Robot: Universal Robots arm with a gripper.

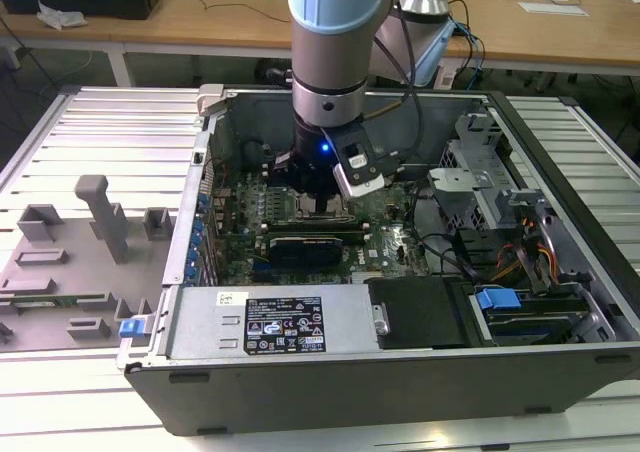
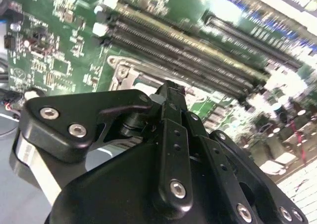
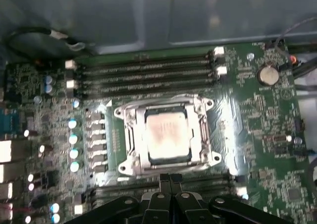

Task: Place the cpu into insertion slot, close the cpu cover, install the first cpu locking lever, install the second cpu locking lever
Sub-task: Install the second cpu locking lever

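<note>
The cpu (image 3: 167,135), a dull silver square, lies flat in the insertion slot (image 3: 125,165) on the green motherboard. The cpu cover (image 3: 132,135), a silver frame with a square window, lies down around the chip. My gripper (image 3: 171,180) is shut with nothing between its fingers, and its tips hover just off one edge of the socket. In the second wrist view the gripper (image 2: 168,89) stands beside a corner of the insertion slot (image 2: 121,71). In the exterior view the gripper (image 1: 322,194) hangs inside the open computer case, right over the insertion slot (image 1: 322,210).
Long black memory slots (image 3: 143,68) run along both sides of the socket. A black card (image 1: 305,244) sits in front of the socket, cables (image 1: 450,252) and drive bays (image 1: 520,302) lie to the exterior view's right. A grey fixture tray (image 1: 70,272) sits outside the case.
</note>
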